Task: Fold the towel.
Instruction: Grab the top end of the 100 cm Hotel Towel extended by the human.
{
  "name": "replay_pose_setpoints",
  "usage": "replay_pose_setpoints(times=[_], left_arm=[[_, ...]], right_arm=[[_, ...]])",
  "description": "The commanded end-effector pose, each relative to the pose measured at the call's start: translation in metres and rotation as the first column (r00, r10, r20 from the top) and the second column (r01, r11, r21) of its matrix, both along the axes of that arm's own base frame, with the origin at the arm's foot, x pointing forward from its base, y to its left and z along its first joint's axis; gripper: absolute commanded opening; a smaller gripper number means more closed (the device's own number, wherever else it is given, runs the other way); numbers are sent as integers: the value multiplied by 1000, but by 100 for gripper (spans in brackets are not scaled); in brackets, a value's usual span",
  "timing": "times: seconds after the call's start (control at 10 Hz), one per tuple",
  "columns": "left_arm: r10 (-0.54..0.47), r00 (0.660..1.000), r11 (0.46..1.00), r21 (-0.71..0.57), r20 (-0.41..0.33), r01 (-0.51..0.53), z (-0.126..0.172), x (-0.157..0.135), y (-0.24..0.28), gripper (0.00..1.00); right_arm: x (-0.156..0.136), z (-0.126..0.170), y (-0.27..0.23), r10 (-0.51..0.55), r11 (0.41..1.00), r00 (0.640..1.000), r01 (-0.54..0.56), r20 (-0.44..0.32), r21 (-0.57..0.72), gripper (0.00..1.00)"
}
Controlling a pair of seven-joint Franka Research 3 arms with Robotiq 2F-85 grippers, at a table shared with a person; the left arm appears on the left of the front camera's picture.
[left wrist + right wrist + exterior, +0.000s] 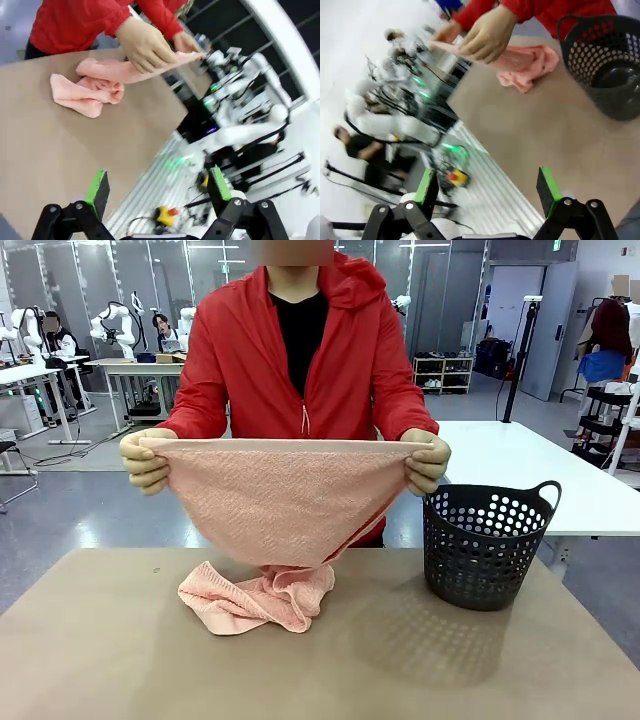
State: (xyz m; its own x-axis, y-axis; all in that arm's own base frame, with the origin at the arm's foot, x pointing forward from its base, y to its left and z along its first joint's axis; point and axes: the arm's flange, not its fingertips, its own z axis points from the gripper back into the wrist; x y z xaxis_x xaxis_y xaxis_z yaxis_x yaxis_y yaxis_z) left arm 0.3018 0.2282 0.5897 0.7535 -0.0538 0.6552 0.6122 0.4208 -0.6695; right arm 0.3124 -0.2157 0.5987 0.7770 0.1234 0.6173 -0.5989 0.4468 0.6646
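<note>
Across the table, a person in a red jacket [300,360] stands at the far side and holds the towel [285,505] up by its top edge. The person's right hand [147,462] pinches one corner and the left hand [427,462] pinches the other, so the edge runs taut and level between them. Below that edge the pink cloth hangs in a sagging sheet that narrows downward. Its lower part lies bunched in a crumpled heap on the brown table [400,670], a little to the robot's left of the middle. A dark perforated basket [487,550] with a loop handle stands upright on the table to the robot's right of the heap, near it but not touching, just below the person's left hand. The left gripper [159,187], seen from its own wrist, has its jaws spread wide with nothing between the green pads [97,190]. It is poised over the table's near edge, well apart from the towel. The right gripper [487,186], seen from its own wrist, also has its jaws spread wide and holds nothing. It too sits back by the near edge, with bare tabletop between it and both the basket and the towel.
</note>
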Motion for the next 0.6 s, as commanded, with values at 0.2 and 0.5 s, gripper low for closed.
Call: replay_pose_setpoints(times=[0.2,0.5], left_arm=[[-242,834,761,630,496,-153,86,-15,-113,100],[-558,647,521,826,520,-214,122,-28,-201,100]], right_arm=[[-6,96,106,234,841,905,-5,355,-541,100],[-18,145,186,420,719,801,-6,427,-695,100]])
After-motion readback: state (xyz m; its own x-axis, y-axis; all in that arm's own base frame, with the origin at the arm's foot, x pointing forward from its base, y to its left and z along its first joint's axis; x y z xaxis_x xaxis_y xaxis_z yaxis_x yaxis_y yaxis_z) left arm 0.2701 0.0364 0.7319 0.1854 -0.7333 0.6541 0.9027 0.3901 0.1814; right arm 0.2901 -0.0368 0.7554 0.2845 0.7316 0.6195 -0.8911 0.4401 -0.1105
